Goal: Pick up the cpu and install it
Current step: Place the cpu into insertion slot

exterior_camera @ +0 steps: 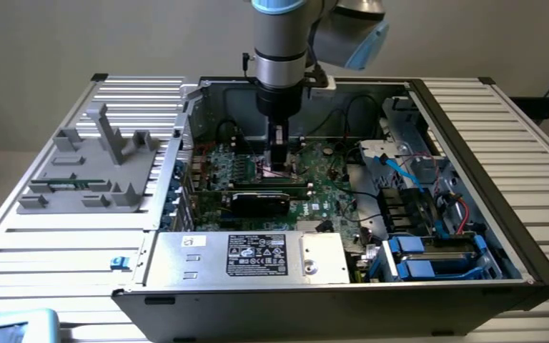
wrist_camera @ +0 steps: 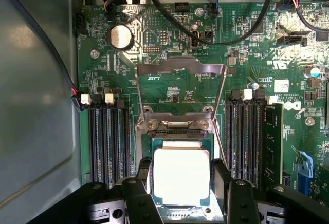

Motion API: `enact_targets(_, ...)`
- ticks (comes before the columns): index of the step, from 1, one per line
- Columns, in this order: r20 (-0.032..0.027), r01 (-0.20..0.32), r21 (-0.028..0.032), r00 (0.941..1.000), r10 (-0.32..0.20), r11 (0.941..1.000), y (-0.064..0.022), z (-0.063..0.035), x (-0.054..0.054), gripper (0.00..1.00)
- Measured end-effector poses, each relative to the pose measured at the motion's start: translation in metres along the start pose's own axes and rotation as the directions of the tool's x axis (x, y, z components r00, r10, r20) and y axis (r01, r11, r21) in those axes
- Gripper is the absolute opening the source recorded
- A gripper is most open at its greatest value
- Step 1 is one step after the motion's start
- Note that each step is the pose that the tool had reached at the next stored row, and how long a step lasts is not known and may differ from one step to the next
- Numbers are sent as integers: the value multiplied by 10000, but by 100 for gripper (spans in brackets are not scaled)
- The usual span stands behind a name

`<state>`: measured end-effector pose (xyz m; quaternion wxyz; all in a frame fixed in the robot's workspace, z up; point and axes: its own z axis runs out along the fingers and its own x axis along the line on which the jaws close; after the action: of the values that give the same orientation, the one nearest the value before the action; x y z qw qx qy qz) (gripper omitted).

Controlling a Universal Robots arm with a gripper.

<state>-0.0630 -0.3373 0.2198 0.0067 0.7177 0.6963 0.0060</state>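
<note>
Exterior overlooks the case (exterior_camera: 303,314); wrist (close) shares its motherboard (wrist_camera: 128,75).

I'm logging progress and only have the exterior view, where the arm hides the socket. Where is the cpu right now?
Observer: The cpu lies flat over the socket, shiny top up.
Operator: Is it held?
Observer: Yes, the gripper is shut on the cpu, with its fingers against two opposite edges.
Operator: Anything clamped over it yet?
Observer: No, the load plate is swung open, clear of the cpu.
</note>
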Motion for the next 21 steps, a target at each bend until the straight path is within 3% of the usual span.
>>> enact_targets(5, -19, 133, -60, 9999, -133, 9999, -25, 26, -5, 56)
enact_targets(8, -34, 219, -229, 9998, -219, 9995, -27, 40, -7, 56)
enact_targets(9, -40, 225, -258, 9997, -226, 9994, -28, 49, -7, 56)
enact_targets(15, -79, 251, -273, 9996, -253, 9993, -52, 91, -10, 56)
enact_targets(21, -279, 262, -278, 9992, -269, 9993, -58, 110, -42, 56)
